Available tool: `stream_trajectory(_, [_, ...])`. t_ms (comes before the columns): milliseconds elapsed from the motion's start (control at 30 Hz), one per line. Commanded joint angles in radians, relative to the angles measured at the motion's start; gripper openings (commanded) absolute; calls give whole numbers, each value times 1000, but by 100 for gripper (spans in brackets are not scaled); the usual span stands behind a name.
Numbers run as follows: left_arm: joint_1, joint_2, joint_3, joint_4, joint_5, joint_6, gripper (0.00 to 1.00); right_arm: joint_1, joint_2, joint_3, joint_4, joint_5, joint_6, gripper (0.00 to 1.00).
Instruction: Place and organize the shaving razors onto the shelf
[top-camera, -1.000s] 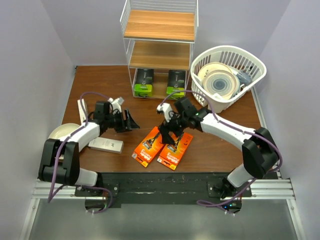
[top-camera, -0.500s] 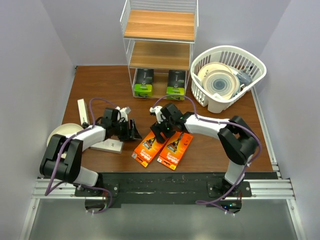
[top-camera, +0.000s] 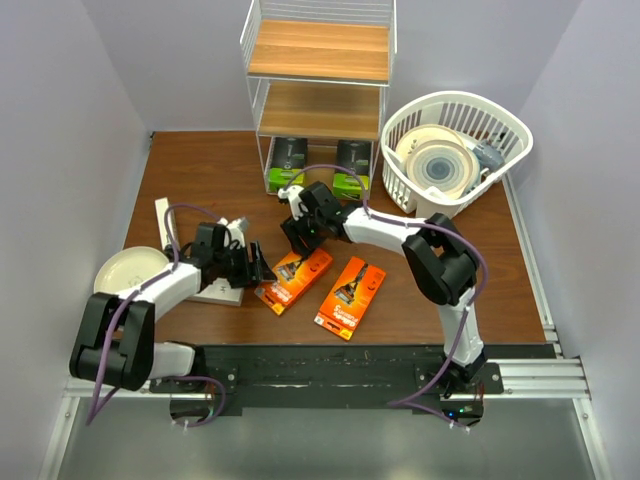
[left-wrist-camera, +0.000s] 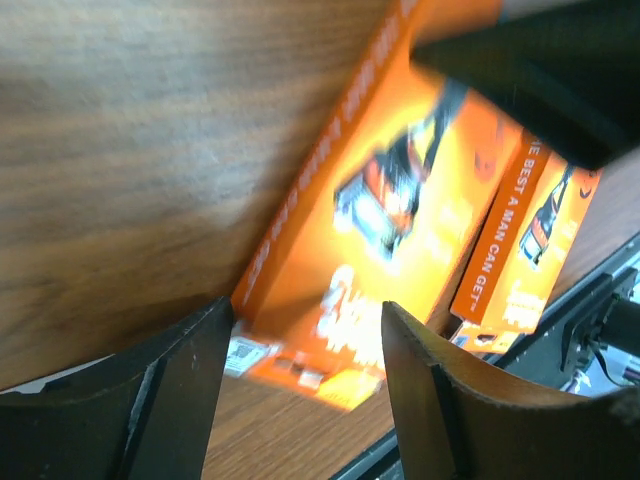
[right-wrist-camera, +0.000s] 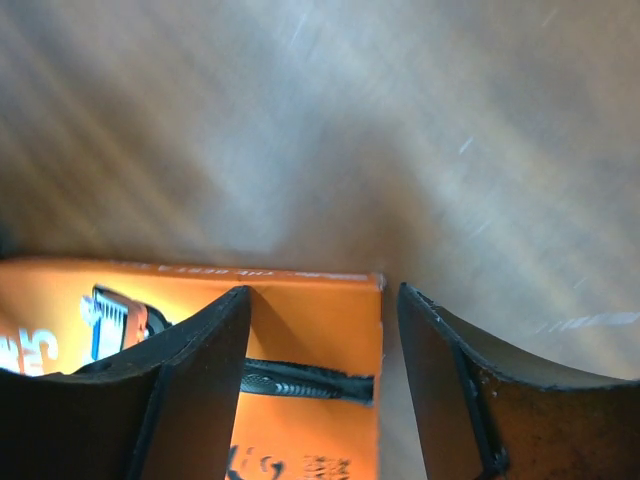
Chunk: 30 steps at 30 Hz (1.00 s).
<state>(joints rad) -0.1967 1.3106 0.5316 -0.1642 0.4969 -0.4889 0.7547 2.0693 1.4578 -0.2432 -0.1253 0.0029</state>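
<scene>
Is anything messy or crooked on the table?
Yes. The left flat orange razor card lies at a different slant from the right flat orange razor card, so they don't line up. A round cream plate sits alone at the brown table's left edge.

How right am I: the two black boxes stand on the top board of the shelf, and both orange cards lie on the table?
Wrong in one respect. The black boxes stand in the lowest tier of the shelf, not on its top board, as the top external view shows. Both orange cards do lie on the table.
</scene>
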Motion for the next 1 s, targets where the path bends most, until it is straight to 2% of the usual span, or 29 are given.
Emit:
stream_trajectory(0, [6,7,-4,60,57,-17,66,-48,78,38,19,142,-121,62])
stream_trajectory(133, [6,18,8,34,6,9,66,-54,63,71,41,128,-136,62])
stream_trajectory(233, [6,29,18,-4,-37,26,66,-57,0,93,18,114,-112,66])
stream_trajectory(300, [6,33,2,2,-24,16,66,-55,-81,72,2,124,-63,72])
stream_trajectory(433, [6,59,-30,70,15,-17,62,-55,-231,-29,-28,115,54,77])
stream_trajectory(533, [6,117,-35,149,81,-45,57,-55,-325,-135,-48,27,153,79])
stream_trajectory(567, [6,134,-33,202,119,-50,54,-58,-343,-192,-45,-50,179,80])
stream_trajectory(667, [6,190,-15,207,161,-45,49,-72,-405,-299,-18,-160,287,80])
stream_trajectory(800, [6,233,-5,175,218,-22,49,-97,-443,-401,41,-316,432,81])
stream_trajectory(967, [6,208,-44,167,241,-33,52,-133,-425,-470,159,-427,580,81])
